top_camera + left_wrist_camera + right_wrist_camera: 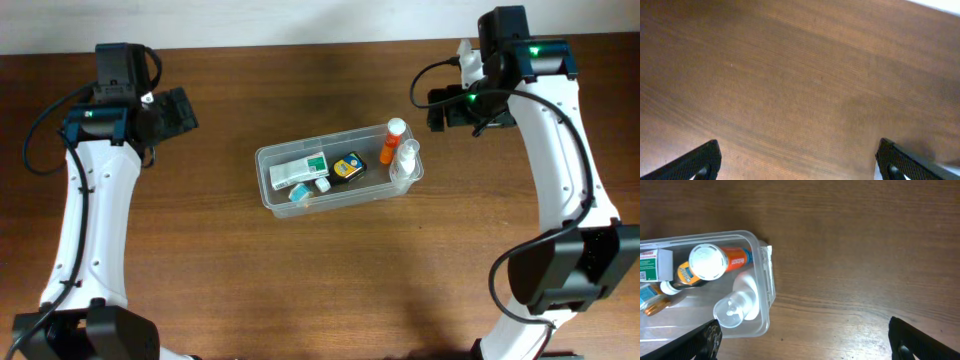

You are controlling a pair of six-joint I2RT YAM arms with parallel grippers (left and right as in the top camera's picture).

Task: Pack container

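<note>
The clear plastic container [268,188] sits at the middle of the wooden table. Inside it stand an orange bottle with a white cap [393,142] and a clear bottle [405,162] at its right end, with a white and green box [299,171], a small black and yellow item [348,167] and a small blue-capped bottle [299,193] to the left. The container's right end shows in the right wrist view [767,282]. My left gripper [800,160] is open and empty over bare wood at the far left. My right gripper [802,337] is open and empty, to the right of the container.
The table's far edge [300,45] runs along the top of the overhead view. Both arms [85,215] rise from the near side, the right arm [570,170] along the right edge.
</note>
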